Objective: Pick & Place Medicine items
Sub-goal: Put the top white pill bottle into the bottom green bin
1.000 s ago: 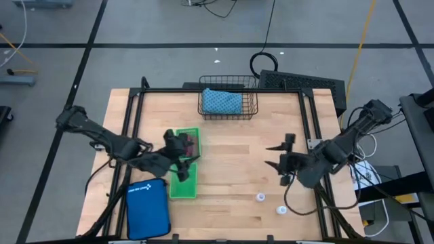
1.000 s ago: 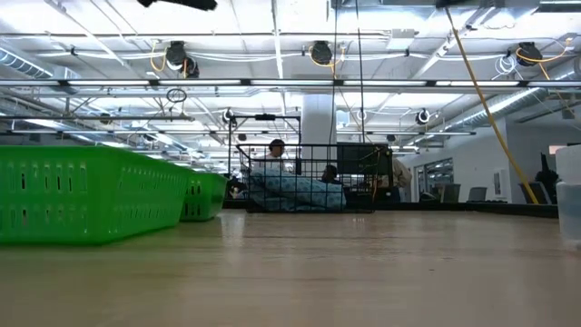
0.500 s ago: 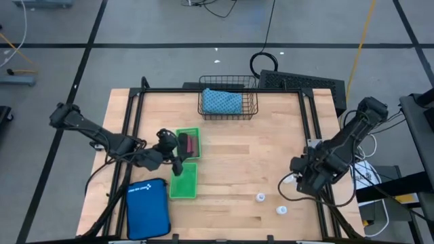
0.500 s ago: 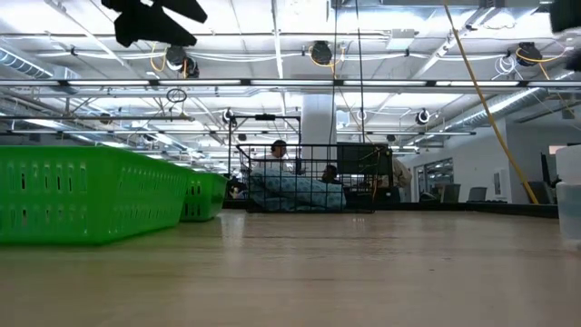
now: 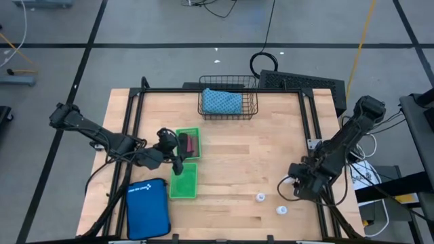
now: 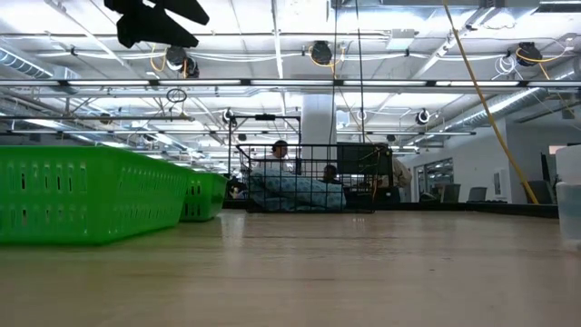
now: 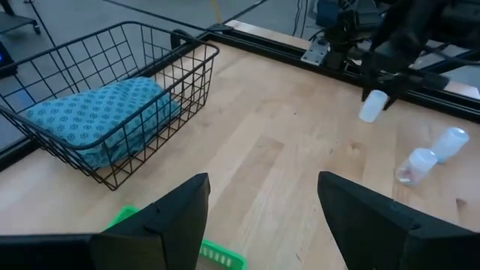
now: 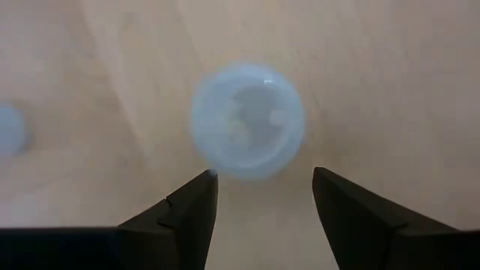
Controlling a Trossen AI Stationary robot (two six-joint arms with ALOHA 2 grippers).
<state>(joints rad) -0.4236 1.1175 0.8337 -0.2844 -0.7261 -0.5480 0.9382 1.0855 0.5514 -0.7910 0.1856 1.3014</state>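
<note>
Three small white bottles stand on the wood near the front right: one, one, and one right below my right gripper. That gripper points down, open, its fingers just short of the bottle's top. My left gripper hovers open and empty over two green baskets; the far basket holds dark and pinkish oblong pieces. The near basket looks bare.
A blue zip pouch lies at the front left. A black wire basket with a blue patterned bag stands at the far edge. Bare wood lies between the green baskets and the bottles.
My right gripper has dropped toward the table's near right, rolled and tipped from nearly level to pointing down over a white bottle. My left gripper drew back a little toward the table's left and sank, then held still. Nothing on the table has moved.
</note>
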